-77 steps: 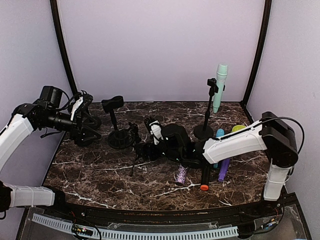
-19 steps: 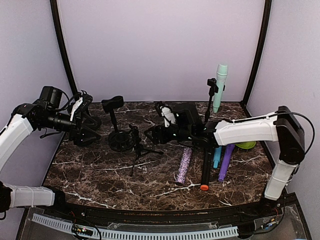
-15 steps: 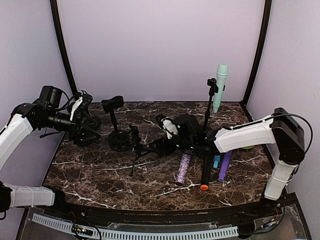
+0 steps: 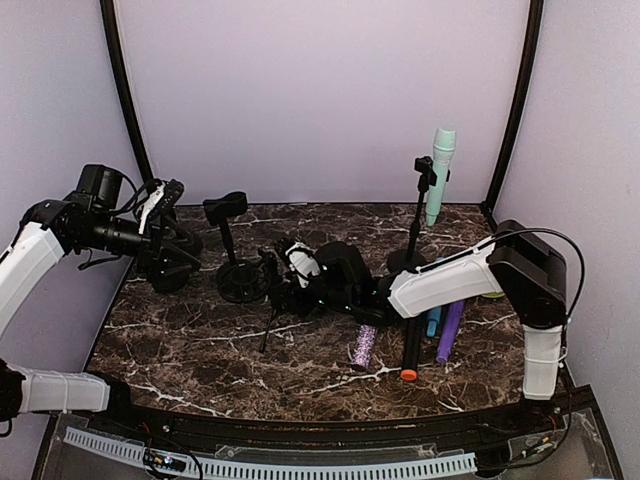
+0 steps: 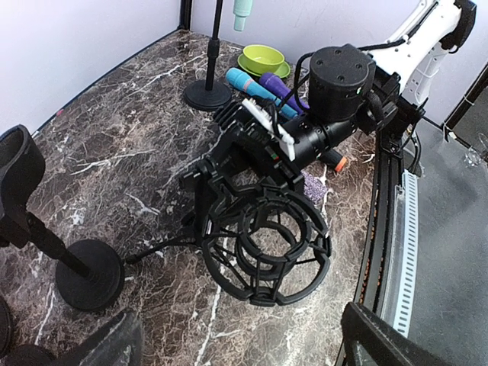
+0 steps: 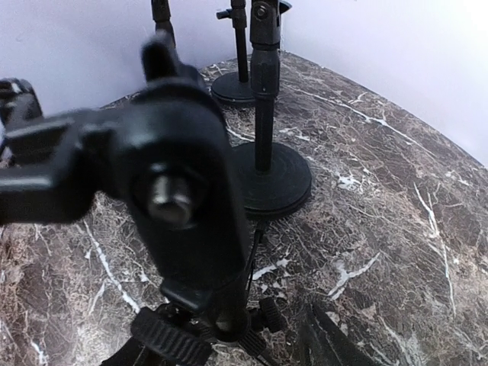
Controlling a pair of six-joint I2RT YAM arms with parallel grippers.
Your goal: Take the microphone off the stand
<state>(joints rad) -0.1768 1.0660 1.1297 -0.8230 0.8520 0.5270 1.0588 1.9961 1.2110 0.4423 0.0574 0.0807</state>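
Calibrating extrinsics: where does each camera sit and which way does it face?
Top external: above and behind the bases, looking down on the marble table; both arms, left gripper and right gripper show.
Left wrist: on the left arm, facing across the table toward the right arm, shock mount close; own fingers at bottom corners.
Right wrist: on the right arm, low, facing the wall, tripod stand's clip filling the view; own finger at bottom.
Shared: top and left wrist both show the tall stand's base and the right gripper.

White-shelled left arm (image 4: 22, 268) and matching right arm (image 4: 450, 283) flanking the dark marble tabletop (image 4: 200, 345), black cylindrical joints (image 4: 100, 186), thin black cables (image 4: 560, 237) along each, black left gripper (image 5: 240, 311) and right gripper (image 4: 285, 268) with white side strips
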